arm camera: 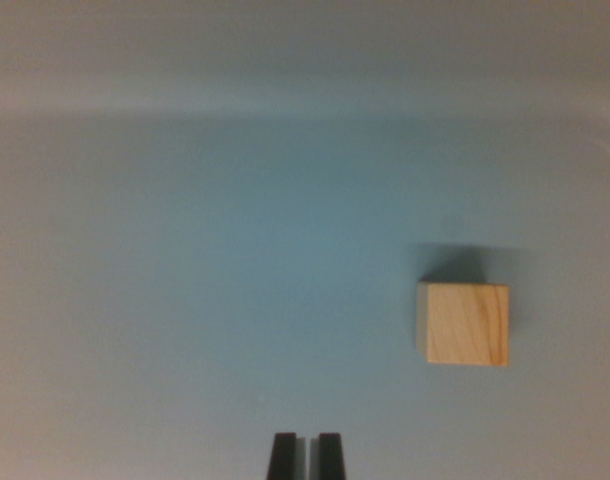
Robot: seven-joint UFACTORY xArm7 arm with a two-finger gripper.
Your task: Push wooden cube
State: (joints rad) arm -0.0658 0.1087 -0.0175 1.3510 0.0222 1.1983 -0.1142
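Note:
A light wooden cube rests on a grey-blue surface toward the wrist view's right, with its shadow falling behind it. My gripper shows only as two dark fingertips at the bottom edge, pressed nearly together with a thin slit between them and nothing held. The cube lies up and to the right of the fingertips, well apart from them.
The grey-blue surface fills the view. A paler band runs across the top, where the surface seems to meet a wall or edge.

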